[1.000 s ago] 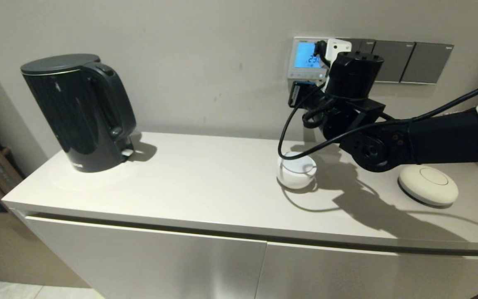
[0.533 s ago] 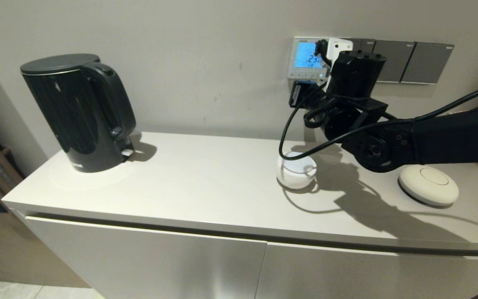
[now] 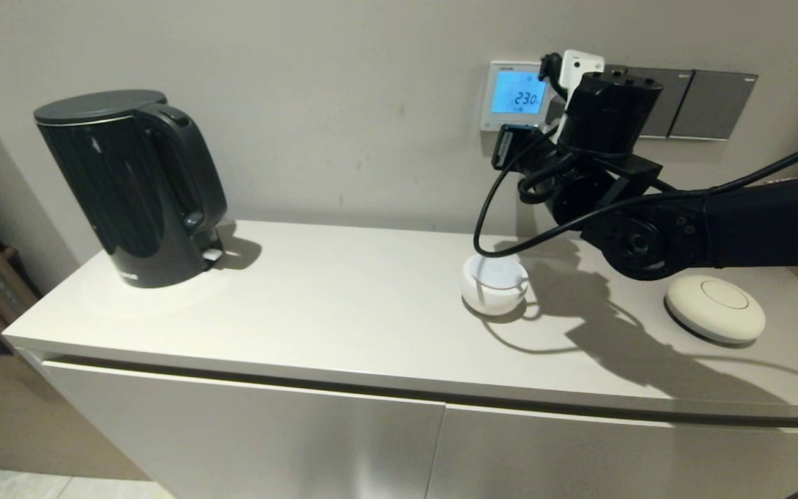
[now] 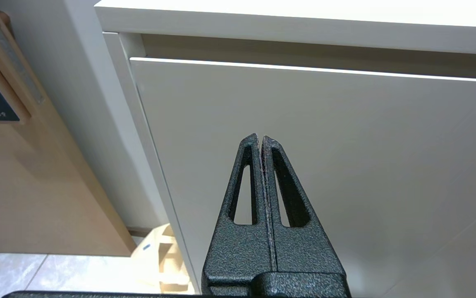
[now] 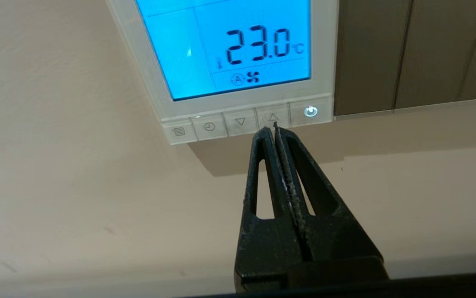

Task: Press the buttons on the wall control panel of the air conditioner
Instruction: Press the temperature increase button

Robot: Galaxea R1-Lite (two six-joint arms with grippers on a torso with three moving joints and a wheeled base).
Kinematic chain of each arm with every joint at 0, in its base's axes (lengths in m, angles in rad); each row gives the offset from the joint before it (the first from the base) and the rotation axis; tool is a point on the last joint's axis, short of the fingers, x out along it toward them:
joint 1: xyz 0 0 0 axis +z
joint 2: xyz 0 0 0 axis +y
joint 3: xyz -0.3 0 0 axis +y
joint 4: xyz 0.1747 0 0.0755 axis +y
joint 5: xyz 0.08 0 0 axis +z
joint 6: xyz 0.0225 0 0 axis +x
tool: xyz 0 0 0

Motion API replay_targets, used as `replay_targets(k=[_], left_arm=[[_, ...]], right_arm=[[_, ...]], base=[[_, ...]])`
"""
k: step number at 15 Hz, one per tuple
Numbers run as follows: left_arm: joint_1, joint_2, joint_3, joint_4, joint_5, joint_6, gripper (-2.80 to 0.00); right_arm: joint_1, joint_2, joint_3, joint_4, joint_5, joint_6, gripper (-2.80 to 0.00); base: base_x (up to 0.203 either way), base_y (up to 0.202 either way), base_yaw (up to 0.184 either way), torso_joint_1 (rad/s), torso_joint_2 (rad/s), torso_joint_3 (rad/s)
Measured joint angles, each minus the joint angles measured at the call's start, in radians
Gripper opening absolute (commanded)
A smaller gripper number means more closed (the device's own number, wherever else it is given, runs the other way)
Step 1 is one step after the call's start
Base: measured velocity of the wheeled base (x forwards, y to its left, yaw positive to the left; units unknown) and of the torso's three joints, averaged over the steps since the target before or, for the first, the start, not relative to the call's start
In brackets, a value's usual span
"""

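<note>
The air conditioner's wall control panel (image 3: 518,95) is a white-framed thermostat on the wall, and its blue screen (image 5: 229,45) reads 23.0. The buttons (image 5: 242,122) run in a row along its bottom strip. My right gripper (image 5: 271,129) is shut and empty, with its tips at the lower edge of the up-arrow button (image 5: 273,117), beside the lit power button (image 5: 311,111). In the head view my right wrist (image 3: 610,114) hides the fingers, just right of the panel. My left gripper (image 4: 261,136) is shut and empty, low in front of the cabinet door (image 4: 345,157).
Dark grey switch plates (image 3: 690,104) adjoin the panel on its right and also show in the right wrist view (image 5: 407,54). On the cabinet top (image 3: 343,305) stand a black kettle (image 3: 132,187), a white cup (image 3: 494,283) below the arm, and a cream round disc (image 3: 715,308).
My right arm has moved to the right and a little up. The screen, partly covered by the wrist before, now shows in full.
</note>
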Motion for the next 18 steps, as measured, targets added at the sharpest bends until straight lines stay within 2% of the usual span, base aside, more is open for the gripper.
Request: replay_targets(k=[18], left_arm=[[0.000, 0.000, 0.000, 0.000, 0.000, 0.001, -2.80]], right_arm=[[-0.017, 0.046, -0.042, 0.001, 0.002, -0.004, -2.80]], base=[[0.000, 0.000, 0.000, 0.000, 0.00, 0.000]])
